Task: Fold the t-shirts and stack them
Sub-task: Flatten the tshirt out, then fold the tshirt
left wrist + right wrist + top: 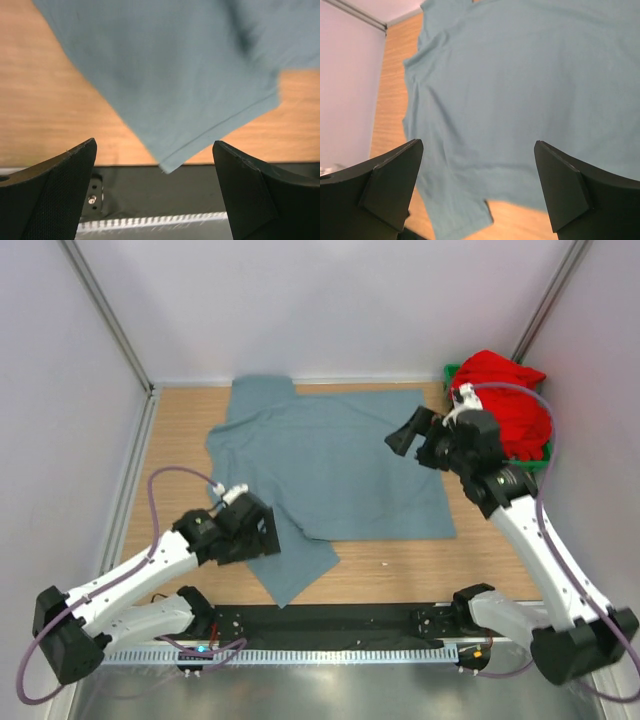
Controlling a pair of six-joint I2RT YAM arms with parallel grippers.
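Nothing folded yet: grey-blue t-shirt (330, 465) lay spread on the tabletop (180, 440), red t-shirt (505, 400) heaped in the green bin (450, 372), far right. Both my jaws hung spread wide, empty, over the grey-blue one.

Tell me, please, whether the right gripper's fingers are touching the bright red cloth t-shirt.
Apart. The top view shows the right gripper open over the dusty grey-blue t-shirt, with a gap to the red t-shirt heaped behind its wrist.
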